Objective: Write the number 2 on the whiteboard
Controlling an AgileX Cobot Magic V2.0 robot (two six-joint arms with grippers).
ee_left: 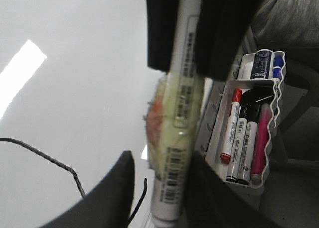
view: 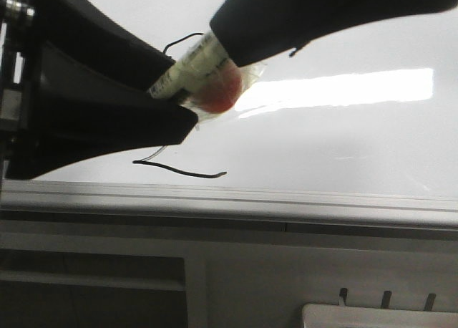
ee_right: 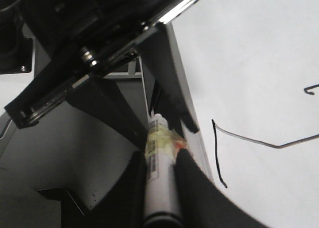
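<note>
Although our left gripper [ee_left: 174,113] clamps the marker [ee_left: 182,113], the number 2 [view: 180,172] looks complete on the whiteboard [view: 343,142]; our right gripper clamps the marker too.

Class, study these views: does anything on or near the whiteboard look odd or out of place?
Yes: the marker has yellowish tape and a red lump wrapped round its barrel. The number 2 looks thin and wobbly.

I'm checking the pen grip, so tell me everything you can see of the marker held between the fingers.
The marker has a white barrel with printed text and barcodes. Yellowish clear tape with a red-orange patch is wrapped round its middle. Dark fingers clamp it on both sides. It lies slantwise before the glossy whiteboard, near the drawn number 2. Its tip is hidden.
</note>
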